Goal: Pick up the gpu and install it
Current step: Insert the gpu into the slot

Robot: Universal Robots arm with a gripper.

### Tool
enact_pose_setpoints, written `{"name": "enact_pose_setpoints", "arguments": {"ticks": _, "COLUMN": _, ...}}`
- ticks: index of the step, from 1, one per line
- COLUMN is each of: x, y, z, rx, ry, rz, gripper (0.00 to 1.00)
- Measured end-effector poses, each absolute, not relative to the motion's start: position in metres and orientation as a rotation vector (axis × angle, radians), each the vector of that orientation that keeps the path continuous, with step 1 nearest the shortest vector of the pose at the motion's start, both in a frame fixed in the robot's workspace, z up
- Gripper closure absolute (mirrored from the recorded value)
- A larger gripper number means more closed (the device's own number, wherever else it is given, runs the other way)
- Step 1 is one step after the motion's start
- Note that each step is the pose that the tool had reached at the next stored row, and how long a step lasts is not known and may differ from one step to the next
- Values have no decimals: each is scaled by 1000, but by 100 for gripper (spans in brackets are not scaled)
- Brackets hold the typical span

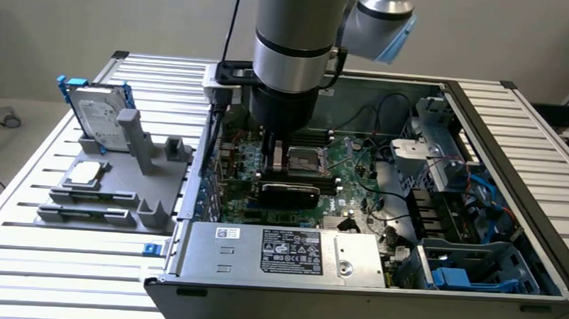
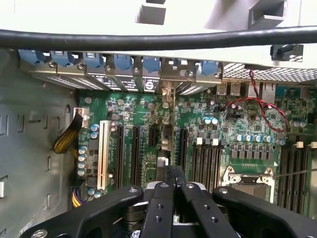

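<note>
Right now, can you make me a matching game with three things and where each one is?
Things:
1. hard drive
2. graphics card
3. black label

Places:
A. on the silver box
B. standing in the grey holder outside the computer
C. among the expansion slots, inside the computer

Pairs: 1-B, 2-C, 3-A

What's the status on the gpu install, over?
End effector shut, empty. Gpu sits edge-on on the motherboard, among the expansion slots, inside the open case. Nothing seen in the way.
</note>
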State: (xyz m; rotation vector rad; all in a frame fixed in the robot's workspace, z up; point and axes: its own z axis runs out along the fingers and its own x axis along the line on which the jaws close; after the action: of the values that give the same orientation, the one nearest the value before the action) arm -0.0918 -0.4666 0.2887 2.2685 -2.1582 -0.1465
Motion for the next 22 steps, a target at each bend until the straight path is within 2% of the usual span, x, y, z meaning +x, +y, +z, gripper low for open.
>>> {"name": "enact_pose_setpoints", "arguments": {"ticks": 22, "x": -92, "y": -450, "z": 262, "rx": 2261, "ry": -2152, "rz": -141, "gripper": 87}}
